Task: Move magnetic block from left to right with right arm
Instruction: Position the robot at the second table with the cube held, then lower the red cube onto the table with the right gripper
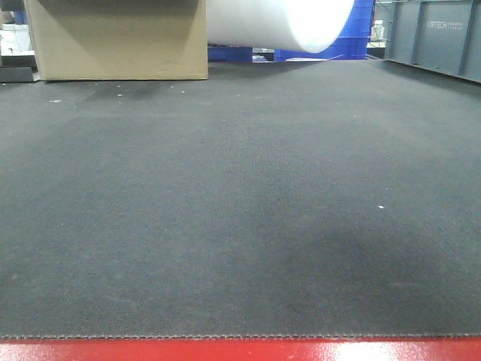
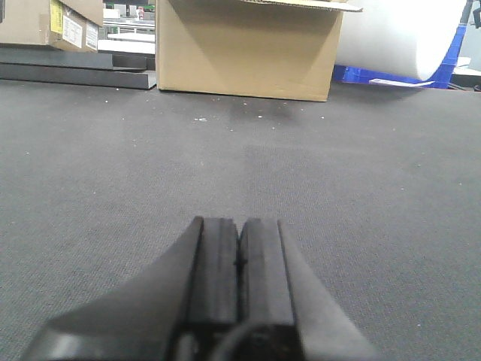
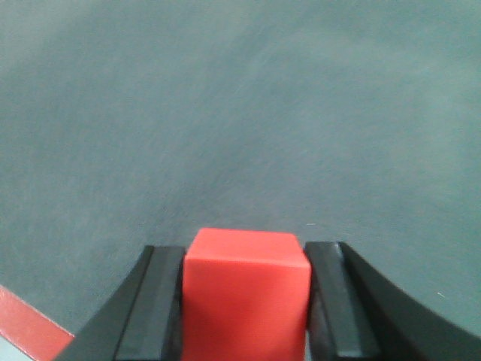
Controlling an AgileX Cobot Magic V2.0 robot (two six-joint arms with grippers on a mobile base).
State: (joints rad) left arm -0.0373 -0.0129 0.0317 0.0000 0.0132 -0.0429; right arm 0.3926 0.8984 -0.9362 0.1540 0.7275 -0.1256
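Carrying the small matte red cube (image 3: 246,297) pinched in the right gripper (image 3: 246,301), keep the squeeze steady over the dark grey mat (image 3: 240,113); left gripper (image 2: 239,263) is closed, empty.

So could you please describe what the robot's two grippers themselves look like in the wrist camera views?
Both are matte black. The left gripper has two flat rectangular pads backed by wedge-shaped outer shells that widen toward the camera, with a thin dark cable visible at its base. The right gripper shows the same design: flat black pads with sloping outer shells. No markings are visible on either.
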